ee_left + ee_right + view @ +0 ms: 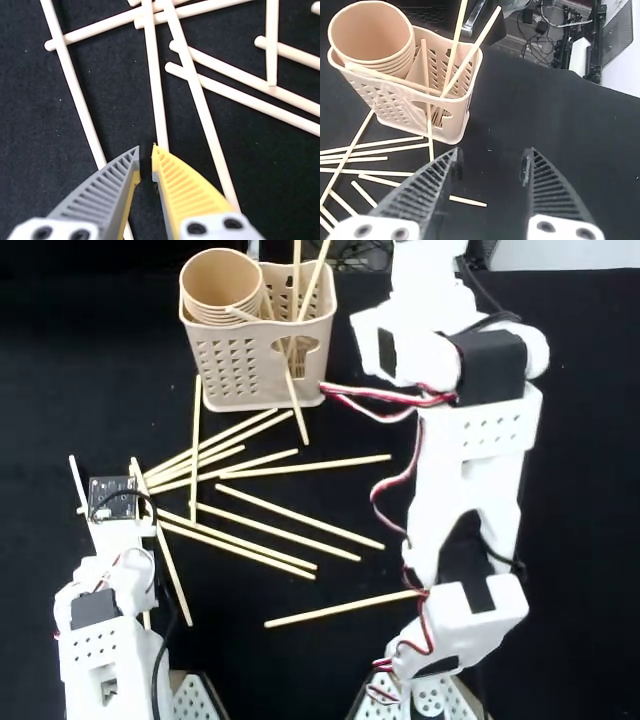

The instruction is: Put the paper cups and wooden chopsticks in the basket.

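Though already holding the stack of tan paper cups (222, 285) and a few upright sticks, not finished yet, this beige plastic basket with holes (245, 365) at the far side of the black table (80, 360). Lots of thin pale wooden chopsticks (300, 466) lying in a messy fan across the middle, nearer than the basket and spreading left and right. Also one lone chopstick (340, 608) nearer again, toward the right.

Looks like the stick-picking step.

Down low at the near left, over the left end of the fan: the grey and yellow left gripper (145, 150), tips pinched almost together, narrow, with nothing seen between them. Maybe touching one stick (157, 100) at the yellow tip; hard to tell.

To the right of the basket, above the table: the right gripper (490, 157), partly open and holding nothing.

Next, probably: open the left tips, set one on each side of a single stick, squeeze, lift, and carry it far to the basket. Must take care not to grab two crossed sticks at once.
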### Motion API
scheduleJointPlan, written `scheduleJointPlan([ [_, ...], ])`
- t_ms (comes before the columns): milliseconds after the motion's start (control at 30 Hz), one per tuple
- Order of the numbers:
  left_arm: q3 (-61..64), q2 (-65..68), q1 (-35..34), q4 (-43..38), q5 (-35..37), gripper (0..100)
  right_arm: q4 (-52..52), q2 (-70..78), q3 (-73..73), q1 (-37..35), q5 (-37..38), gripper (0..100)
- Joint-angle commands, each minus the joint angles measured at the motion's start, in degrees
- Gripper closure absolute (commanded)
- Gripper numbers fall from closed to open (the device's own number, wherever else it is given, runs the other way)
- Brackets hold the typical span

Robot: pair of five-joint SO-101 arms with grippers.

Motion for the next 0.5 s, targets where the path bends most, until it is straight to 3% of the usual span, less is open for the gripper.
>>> scheduleJointPlan([
  [0, -0.3, -0.5, -0.5, -1.2, -0.4, 94, 0.4, -6.2, 7.3, -2.9, 0.5, 79.3],
  [200, -0.2, -0.5, -0.5, -1.7, -0.4, 94, -3.5, -20.4, 35.8, -12.5, 3.4, 79.3],
  [467, -0.2, -0.5, -0.5, -1.6, -0.4, 94, -36.5, -41.7, 90.2, -16.4, 9.4, 79.0],
])
